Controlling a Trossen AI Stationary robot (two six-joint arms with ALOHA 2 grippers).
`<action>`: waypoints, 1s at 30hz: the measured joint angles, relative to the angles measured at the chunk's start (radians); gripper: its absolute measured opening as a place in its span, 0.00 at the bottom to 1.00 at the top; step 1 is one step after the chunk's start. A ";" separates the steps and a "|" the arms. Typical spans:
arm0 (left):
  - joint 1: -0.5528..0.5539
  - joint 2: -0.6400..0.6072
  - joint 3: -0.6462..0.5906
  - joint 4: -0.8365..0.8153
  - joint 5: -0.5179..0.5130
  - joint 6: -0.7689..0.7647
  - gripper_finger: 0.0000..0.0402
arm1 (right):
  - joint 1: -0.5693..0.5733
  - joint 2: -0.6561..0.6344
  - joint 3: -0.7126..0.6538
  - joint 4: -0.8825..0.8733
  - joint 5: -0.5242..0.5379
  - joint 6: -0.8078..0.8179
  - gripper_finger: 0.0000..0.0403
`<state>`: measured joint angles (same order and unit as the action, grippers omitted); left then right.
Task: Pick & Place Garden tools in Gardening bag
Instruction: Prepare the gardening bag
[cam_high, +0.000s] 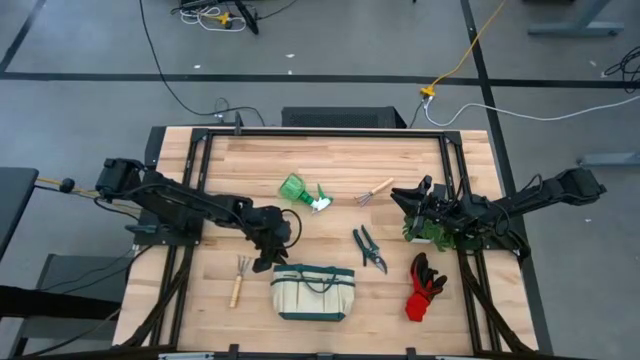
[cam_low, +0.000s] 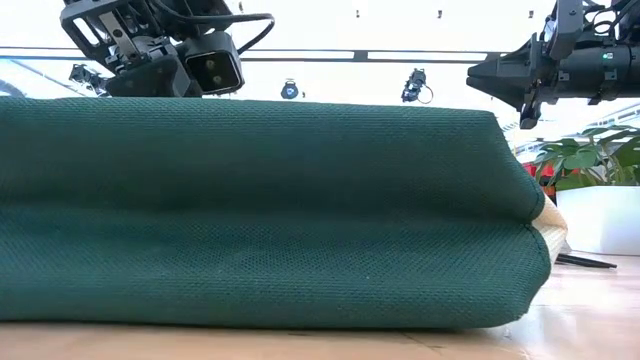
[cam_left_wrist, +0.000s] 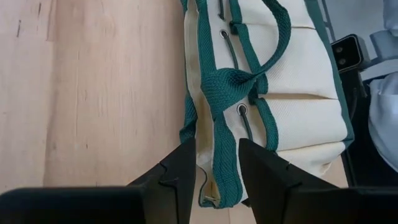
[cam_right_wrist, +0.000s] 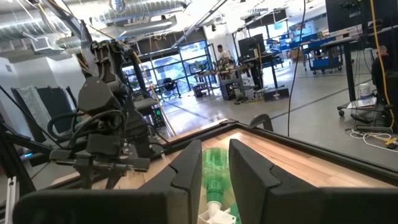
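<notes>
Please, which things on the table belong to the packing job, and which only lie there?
Job: gardening bag, spray bottle, two mini rakes, pruning shears, gloves.
Just there: potted plant.

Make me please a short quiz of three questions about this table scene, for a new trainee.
1. True or false: the dark pruning shears already lie inside the beige canvas bag with green trim.
2. Choose one: the left tool hovers over A) the bag's left end, B) the red-black gloves, C) the green spray bottle.
3. How many small wooden-handled rakes lie on the wooden table?
Key: 1 false; 2 A; 3 two.
</notes>
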<state>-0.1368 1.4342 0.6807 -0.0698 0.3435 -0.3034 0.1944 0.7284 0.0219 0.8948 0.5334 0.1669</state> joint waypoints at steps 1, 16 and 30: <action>0.000 0.000 0.000 -0.003 0.000 0.000 0.32 | 0.000 0.000 0.000 0.000 0.000 0.000 0.20; 0.000 0.085 0.001 0.033 0.048 -0.048 0.32 | 0.000 0.000 0.000 0.000 0.000 0.000 0.20; -0.005 0.138 0.000 0.097 0.096 -0.074 0.32 | 0.000 0.000 0.000 0.000 0.000 0.000 0.20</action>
<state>-0.1417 1.5726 0.6811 0.0273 0.4399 -0.3779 0.1944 0.7284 0.0219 0.8951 0.5331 0.1669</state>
